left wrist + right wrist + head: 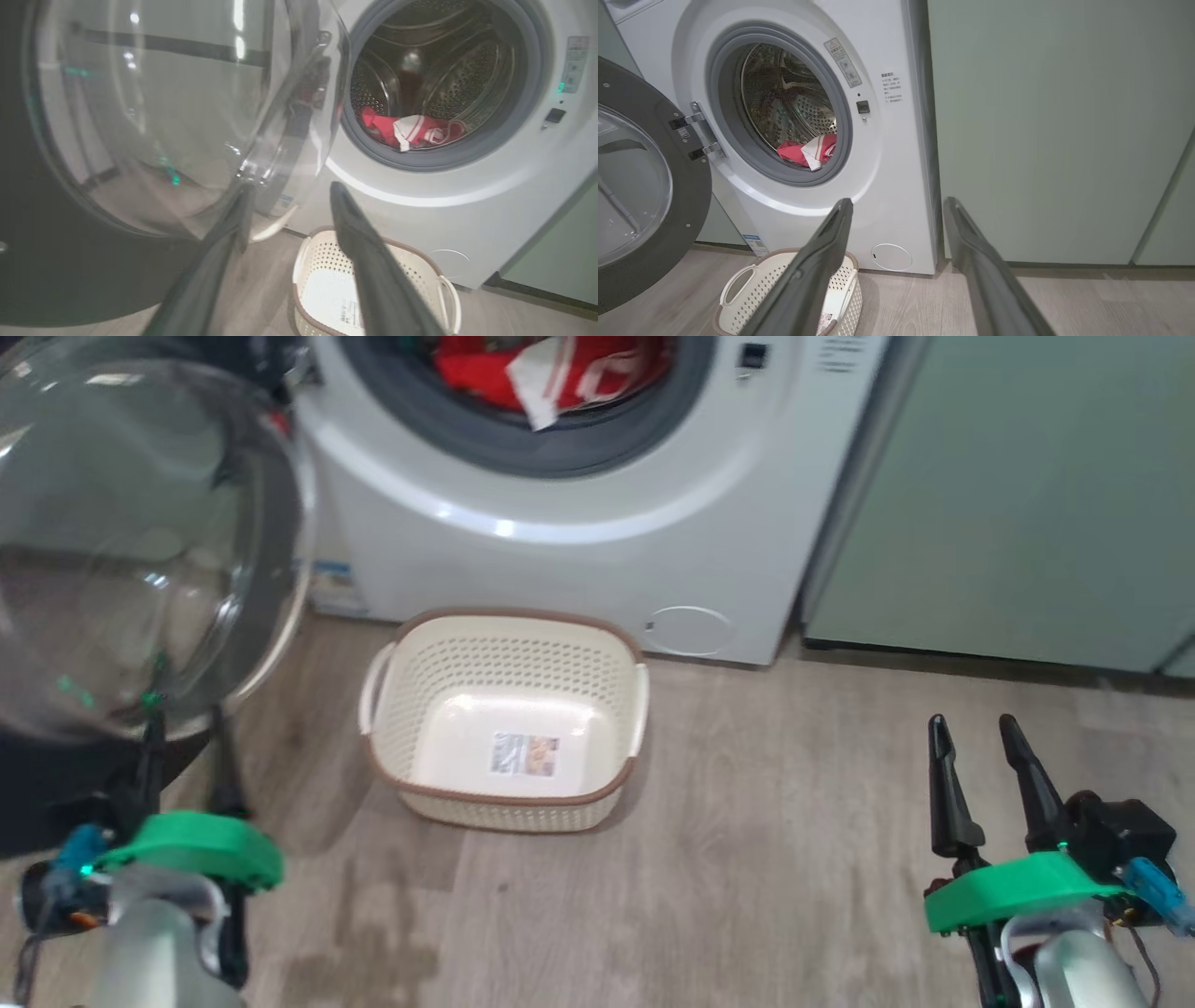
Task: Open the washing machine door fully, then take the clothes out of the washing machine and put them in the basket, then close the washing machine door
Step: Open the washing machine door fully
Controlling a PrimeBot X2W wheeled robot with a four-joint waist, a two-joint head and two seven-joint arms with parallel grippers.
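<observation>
Two grippers sit low in the head view. My left gripper (185,728) is at the lower left, its fingers parted and their tips just under the bulging glass of the washing machine door (140,541), which stands swung out to the left of the washing machine (579,560). My right gripper (973,728) is at the lower right over the wood-look floor (794,821), jaws released and gripping nothing. Between them the basket (504,817) rests empty on the floor, just in front of the washing machine, with a label sticker (525,753) on its base. The clothes (551,373) — red with white panels — lie in the machine's mouth at the top edge.

From the left wrist view, the two dark fingers are spread. One tip overlaps the door's lower rim, though I cannot tell if it touches. The other stands apart above the basket, and nothing is clamped. The clothes lie at the bottom front of the steel drum (458,70), just behind the grey seal (420,161).

From the right wrist view, the fingers stand wide apart and empty before the pale green cabinet doors (1055,130). The door hangs on its hinge (698,135) — inner black rim towards me — and the basket sits below the opening.
</observation>
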